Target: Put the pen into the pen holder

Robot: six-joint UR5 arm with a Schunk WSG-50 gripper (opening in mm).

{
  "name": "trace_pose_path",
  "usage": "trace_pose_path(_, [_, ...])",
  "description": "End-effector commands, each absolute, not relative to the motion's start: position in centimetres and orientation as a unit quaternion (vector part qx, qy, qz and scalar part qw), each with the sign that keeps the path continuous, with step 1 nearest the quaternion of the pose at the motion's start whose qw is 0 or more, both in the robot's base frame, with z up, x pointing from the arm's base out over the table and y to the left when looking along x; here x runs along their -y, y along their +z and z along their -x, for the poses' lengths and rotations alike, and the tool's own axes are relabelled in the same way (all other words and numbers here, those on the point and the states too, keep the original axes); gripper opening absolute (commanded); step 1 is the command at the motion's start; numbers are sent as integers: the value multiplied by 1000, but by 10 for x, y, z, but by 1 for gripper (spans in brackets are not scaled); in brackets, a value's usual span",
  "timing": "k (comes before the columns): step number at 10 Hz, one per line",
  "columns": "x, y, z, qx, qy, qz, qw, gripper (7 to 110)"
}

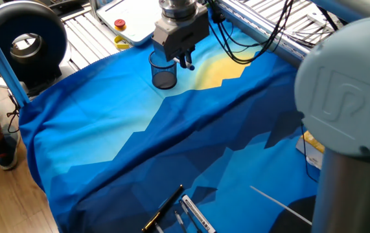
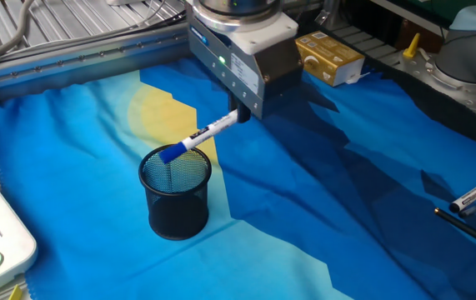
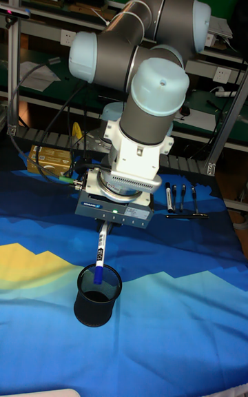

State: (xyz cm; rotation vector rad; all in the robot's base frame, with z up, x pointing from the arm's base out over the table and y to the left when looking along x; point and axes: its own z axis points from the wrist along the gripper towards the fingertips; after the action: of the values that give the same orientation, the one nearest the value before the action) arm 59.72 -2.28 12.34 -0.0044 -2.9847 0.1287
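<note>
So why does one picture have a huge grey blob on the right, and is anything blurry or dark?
In one fixed view, that blob is the robot arm close to the lens, soft-edged and covering the table's right side. In the other fixed view, the pen and pen holder look sharp and evenly lit. In the tall fixed view, the background shelves are dim.
</note>
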Motion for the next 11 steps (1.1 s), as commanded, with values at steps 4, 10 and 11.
trace_pose_path(4, [9, 122, -584, 989, 8, -5, 149, 7])
trace_pose_path(10, [5, 124, -578, 982, -4, -29, 186, 7])
trace_pose_path(11, [5, 127, -580, 981, -4, -29, 190, 7])
